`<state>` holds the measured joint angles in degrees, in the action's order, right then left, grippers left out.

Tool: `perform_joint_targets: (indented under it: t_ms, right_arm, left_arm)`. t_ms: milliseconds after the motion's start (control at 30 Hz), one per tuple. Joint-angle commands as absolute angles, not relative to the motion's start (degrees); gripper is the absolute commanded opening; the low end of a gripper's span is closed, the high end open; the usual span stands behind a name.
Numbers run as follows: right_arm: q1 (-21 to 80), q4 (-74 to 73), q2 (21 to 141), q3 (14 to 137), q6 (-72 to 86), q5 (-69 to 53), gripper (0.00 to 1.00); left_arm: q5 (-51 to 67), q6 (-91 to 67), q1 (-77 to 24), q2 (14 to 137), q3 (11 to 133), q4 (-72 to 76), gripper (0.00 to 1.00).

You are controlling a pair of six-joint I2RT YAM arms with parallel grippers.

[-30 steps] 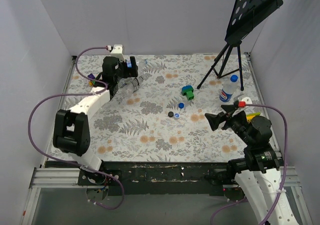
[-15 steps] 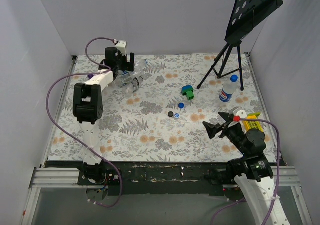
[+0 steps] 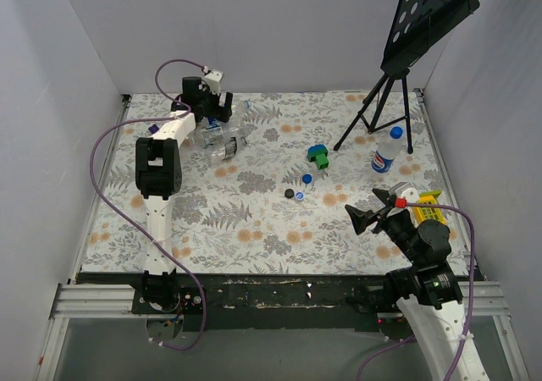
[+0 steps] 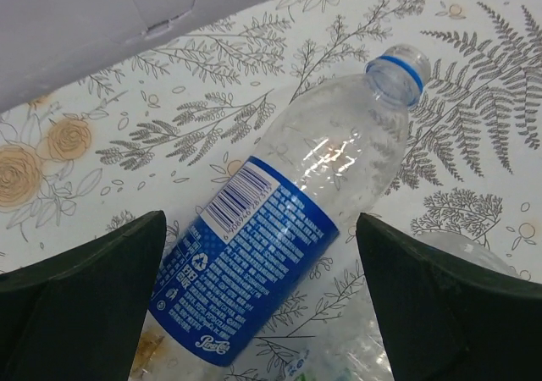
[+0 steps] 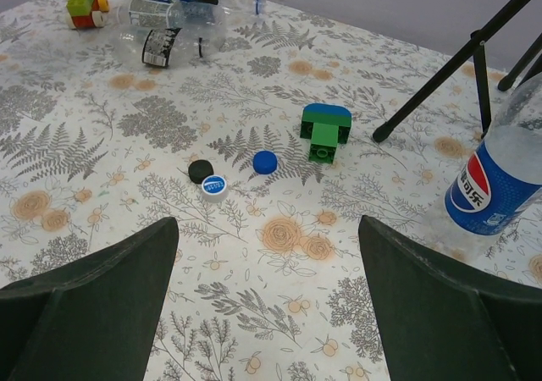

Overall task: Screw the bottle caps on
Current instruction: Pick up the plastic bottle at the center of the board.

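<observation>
Several clear bottles (image 3: 222,137) lie uncapped at the back left. My left gripper (image 3: 217,110) hovers over them, open. In the left wrist view a blue-labelled bottle (image 4: 292,220) lies between the wide-apart fingers (image 4: 76,300), its open neck (image 4: 396,69) pointing up and to the right; the fingers do not touch it. Three loose bottle caps sit mid-table: blue (image 5: 266,162), black (image 5: 201,171) and a paler one (image 5: 214,186). One bottle (image 3: 387,153) stands capped at the right. My right gripper (image 3: 365,208) is open, near the front right, short of the caps.
A green toy block (image 3: 318,154) lies just behind the caps. A music stand's tripod (image 3: 373,110) stands at the back right beside the upright bottle (image 5: 498,165). Stacked coloured blocks (image 5: 82,0) sit at the far left. A yellow object (image 3: 430,196) lies by the right arm.
The left arm has stretched out toward the back left, its elbow moving away from me, with the gripper staying over the lying bottles. The right arm sank slightly.
</observation>
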<state>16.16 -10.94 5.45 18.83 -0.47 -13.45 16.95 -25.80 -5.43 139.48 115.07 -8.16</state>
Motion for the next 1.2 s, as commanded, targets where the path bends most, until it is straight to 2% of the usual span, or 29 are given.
perform_joint_targets:
  t_ms: [0, 200, 367, 500, 700, 867, 1067, 1167]
  right_arm:
    - [16.44, -8.53, 6.06, 19.34, -1.49, -13.01, 0.95]
    - [16.44, -8.53, 6.42, 19.07, -1.76, -13.01, 0.95]
    - [16.44, -8.18, 6.33, 18.90, -1.84, -13.01, 0.94]
    - [16.44, -7.82, 6.24, 18.54, -1.41, -12.66, 0.94]
    - [16.44, -7.47, 6.94, 18.72, 1.49, -12.39, 0.95]
    - [16.44, -8.96, 10.36, 22.14, 6.14, -12.74, 0.95]
    - [16.52, -16.25, 23.17, 31.63, 12.11, -15.82, 0.96]
    - [16.52, -20.28, 30.73, 34.79, 16.25, -21.60, 0.96]
  left_arm:
    - [15.83, -24.70, -5.19, 140.45, 116.46, -12.83, 0.92]
    - [14.06, -24.96, -4.83, 138.08, 112.33, -12.92, 0.76]
    - [14.15, -24.87, -4.92, 134.48, 109.52, -11.87, 0.53]
    - [14.68, -25.40, -4.92, 129.83, 107.41, -10.11, 0.45]
    - [19.59, -29.79, -4.92, 119.90, 102.93, -9.32, 0.43]
    - [26.53, -35.59, -5.27, 108.39, 93.98, -7.83, 0.43]
    - [33.47, -39.81, -6.76, 92.67, 80.88, -5.63, 0.44]
    - [37.52, -42.36, -8.08, 84.67, 73.94, -3.52, 0.44]
